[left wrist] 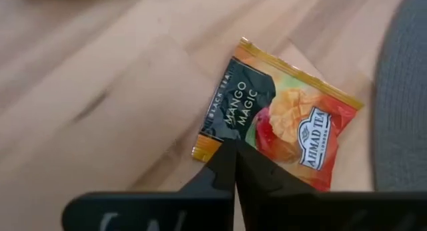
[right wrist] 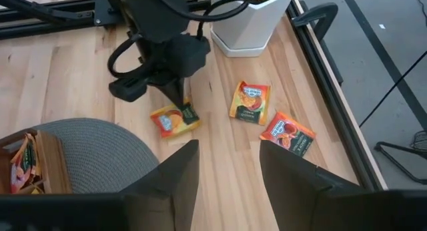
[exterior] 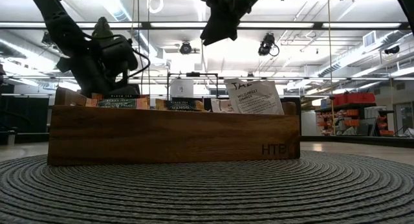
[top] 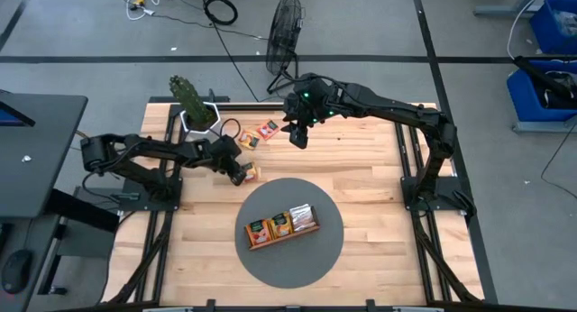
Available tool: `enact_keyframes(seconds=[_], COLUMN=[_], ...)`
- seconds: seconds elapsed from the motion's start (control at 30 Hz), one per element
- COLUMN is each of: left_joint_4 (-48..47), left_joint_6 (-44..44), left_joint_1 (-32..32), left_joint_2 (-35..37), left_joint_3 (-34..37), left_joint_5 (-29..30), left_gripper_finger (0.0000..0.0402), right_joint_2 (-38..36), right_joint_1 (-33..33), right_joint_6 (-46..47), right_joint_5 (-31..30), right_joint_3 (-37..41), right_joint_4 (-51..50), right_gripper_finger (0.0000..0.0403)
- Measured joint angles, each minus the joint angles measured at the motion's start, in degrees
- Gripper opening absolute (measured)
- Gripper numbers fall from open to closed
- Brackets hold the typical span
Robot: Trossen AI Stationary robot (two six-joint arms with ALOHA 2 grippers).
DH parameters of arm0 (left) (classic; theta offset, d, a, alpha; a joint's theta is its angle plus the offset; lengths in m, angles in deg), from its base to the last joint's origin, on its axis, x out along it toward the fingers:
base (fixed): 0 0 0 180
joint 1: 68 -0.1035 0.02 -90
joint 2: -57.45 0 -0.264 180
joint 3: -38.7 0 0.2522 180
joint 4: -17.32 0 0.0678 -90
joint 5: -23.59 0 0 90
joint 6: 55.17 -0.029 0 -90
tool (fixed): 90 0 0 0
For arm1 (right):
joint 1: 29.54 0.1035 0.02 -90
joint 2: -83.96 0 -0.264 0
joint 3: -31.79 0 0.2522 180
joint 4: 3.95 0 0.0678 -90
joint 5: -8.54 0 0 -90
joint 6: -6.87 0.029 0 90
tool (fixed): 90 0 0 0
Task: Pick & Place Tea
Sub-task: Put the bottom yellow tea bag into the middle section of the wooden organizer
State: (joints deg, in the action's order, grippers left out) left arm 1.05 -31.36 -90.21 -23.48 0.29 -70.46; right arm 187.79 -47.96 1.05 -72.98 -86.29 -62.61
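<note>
An orange-red tea sachet (left wrist: 287, 117) with a dark label lies flat on the wood table, just left of the grey round mat (top: 320, 249). My left gripper (left wrist: 233, 147) is shut at its edge and shows in the high view (top: 240, 173) and in the right wrist view (right wrist: 179, 104). Two more sachets (right wrist: 249, 102) (right wrist: 288, 135) lie flat near the white plant pot (right wrist: 250, 24). My right gripper (right wrist: 230, 167) is open and hovers high over the table's far middle (top: 297, 136). The wooden tray (top: 282, 224) on the mat holds several sachets standing on edge. My left gripper comes down on the sachet from above, slanting in from the table's left. Its shut fingertips (left wrist: 223, 164) meet on the edge by the dark label (left wrist: 243, 101), near a corner. The fingers hide whether the edge sits between them. The sachet lies flat on the table.
A potted plant (top: 191, 100) stands at the table's far left corner. The tray (exterior: 174, 136) has a silvery sachet at its right end. A fan (top: 284, 28) and cables lie on the floor beyond the far edge. Bare wood lies right of the mat.
</note>
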Motion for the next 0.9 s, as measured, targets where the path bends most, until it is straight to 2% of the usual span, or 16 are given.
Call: enact_keyframes(seconds=[0.23, 0.43, 0.63, 0.77, 0.9], left_joint_4=[-2.1, -1.4, -1.0, -1.3, -1.3], left_joint_6=[2.4, -5.8, -18.0, -21.1, -23.0], left_joint_1=[0.4, -0.2, 0.0, -0.1, -0.1], left_joint_2=[3.6, 8.7, 8.8, 6.5, 3.4], left_joint_3=[-0.3, -2.2, -2.1, -2.1, -2.1], left_joint_5=[-0.5, 2.7, 2.6, 1.8, -2.6], left_gripper_finger=[0.0003, 0.0033, 0.0101, 0.0172, 0.0238], right_joint_2=[0.0, 0.0, 0.0, 0.0, 0.0], right_joint_1=[0.0, 0.0, 0.0, 0.0, 0.0], right_joint_6=[2.4, 2.6, 3.7, 3.8, 4.6], right_joint_5=[-0.1, -0.1, -0.1, -0.1, -0.1], right_joint_3=[0.0, 0.0, 0.0, 0.0, 0.0], right_joint_4=[0.3, 0.3, 0.4, 0.4, 0.4], right_gripper_finger=[0.0164, 0.0164, 0.0164, 0.0164, 0.0164])
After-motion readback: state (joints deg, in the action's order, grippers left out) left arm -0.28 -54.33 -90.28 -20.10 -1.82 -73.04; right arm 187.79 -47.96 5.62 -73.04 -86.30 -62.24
